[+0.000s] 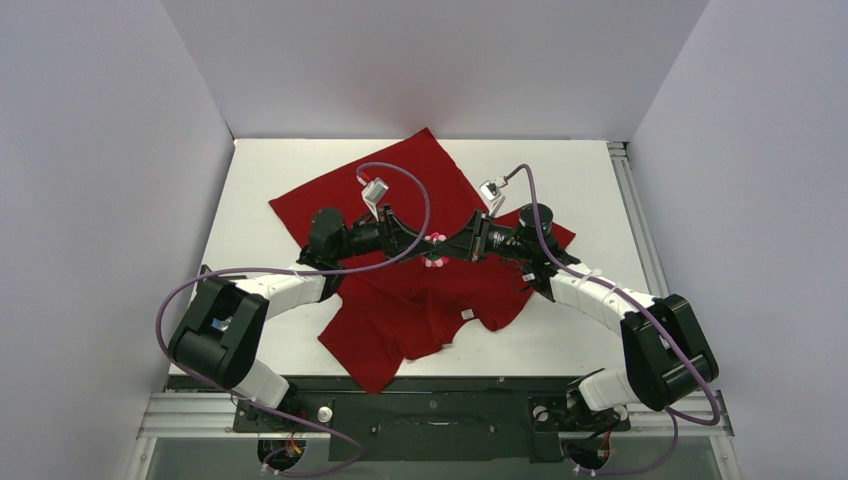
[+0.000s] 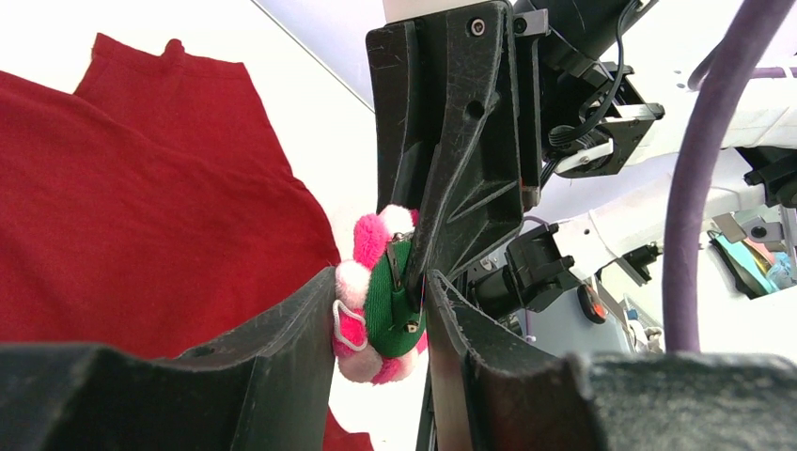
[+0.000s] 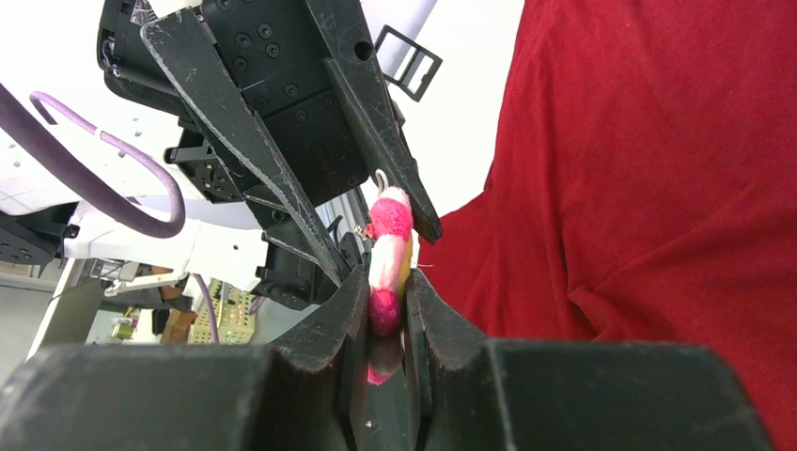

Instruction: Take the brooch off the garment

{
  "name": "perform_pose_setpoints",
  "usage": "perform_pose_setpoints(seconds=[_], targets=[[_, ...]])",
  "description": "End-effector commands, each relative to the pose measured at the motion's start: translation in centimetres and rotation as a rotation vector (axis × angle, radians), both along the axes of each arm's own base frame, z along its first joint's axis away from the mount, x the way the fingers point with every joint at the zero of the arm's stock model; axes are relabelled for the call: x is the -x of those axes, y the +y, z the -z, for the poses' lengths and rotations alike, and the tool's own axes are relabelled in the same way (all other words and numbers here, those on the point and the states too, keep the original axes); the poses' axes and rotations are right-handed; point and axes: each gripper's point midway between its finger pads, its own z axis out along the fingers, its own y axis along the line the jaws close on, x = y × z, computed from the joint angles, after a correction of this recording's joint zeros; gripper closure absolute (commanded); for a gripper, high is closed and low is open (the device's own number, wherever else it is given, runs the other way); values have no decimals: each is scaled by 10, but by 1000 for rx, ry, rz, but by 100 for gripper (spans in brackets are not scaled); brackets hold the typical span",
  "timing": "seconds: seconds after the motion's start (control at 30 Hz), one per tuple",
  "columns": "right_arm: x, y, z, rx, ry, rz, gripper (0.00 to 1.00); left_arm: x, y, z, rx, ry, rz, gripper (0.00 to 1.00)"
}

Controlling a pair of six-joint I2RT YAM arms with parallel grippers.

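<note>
- Clamping the brooch (image 3: 389,246) edge-on, your right gripper (image 3: 383,299) has both fingers closed on the lower petals. The pink rim and a small wire loop stand proud above the tips.
- The brooch sits over the middle of the garment (image 1: 400,290), where your two arms meet nose to nose. Its pin is not through the cloth.
- Your left gripper (image 2: 383,293) brackets the same brooch from the opposite side. One finger (image 2: 282,329) is at the pink face and the other is just beside the green back with its metal clasp. The gap is narrow, but whether these fingers actually press cannot be told.
- Step in hand, as judged: working the clasp free.
  - Keep the right grip steady as the anchor.
  - Let the left tips bear on the clasp rather than on the soft petals.
  - Apply only light force.
- No cloth is rising with the brooch; the pin is not caught.
- The garment lies crumpled across the white table (image 1: 270,180), beneath both grippers.
</note>
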Motion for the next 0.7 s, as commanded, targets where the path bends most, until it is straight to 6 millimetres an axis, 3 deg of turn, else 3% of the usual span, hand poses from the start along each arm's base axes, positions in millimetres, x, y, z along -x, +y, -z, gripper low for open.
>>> perform_pose_setpoints(seconds=[0.0, 0.4, 0.67], targets=[[7, 2, -23, -48, -141, -38, 100, -6, -2, -16, 42, -40, -2, 66], [11, 1, -29, -71, -192, -51, 100, -1, 1, -28, 88, -26, 20, 67], [11, 1, -35, -87, -213, -53, 100, 0, 2, -18, 61, -8, 22, 72]])
